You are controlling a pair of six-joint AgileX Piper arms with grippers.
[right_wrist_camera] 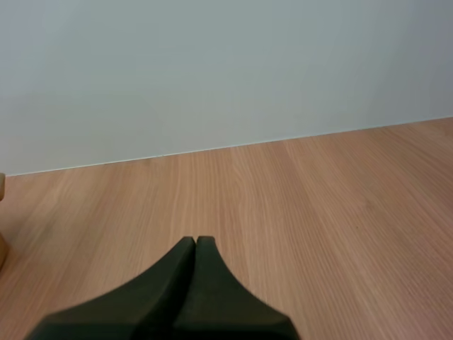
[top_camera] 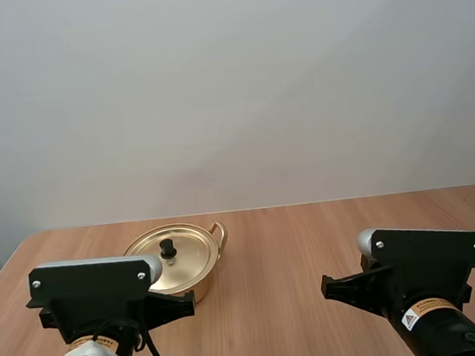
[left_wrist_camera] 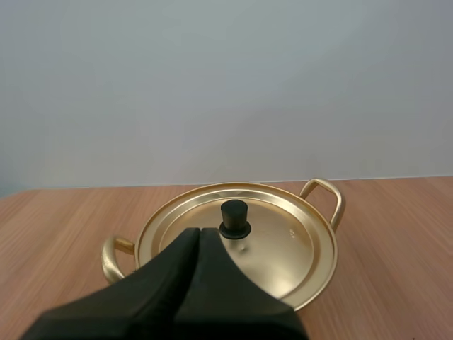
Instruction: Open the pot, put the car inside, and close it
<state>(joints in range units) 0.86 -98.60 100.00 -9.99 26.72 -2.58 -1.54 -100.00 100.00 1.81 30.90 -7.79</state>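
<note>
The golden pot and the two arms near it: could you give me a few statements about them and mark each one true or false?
1. The lid sits on the pot. True.
2. The left tool grips the lid's black knob. False: its fingers lie together on nothing, just short of the knob.
3. The right tool is shut, over bare table. True.
4. The pot stands in front of the right tool. False: it stands in front of the left tool.
</note>
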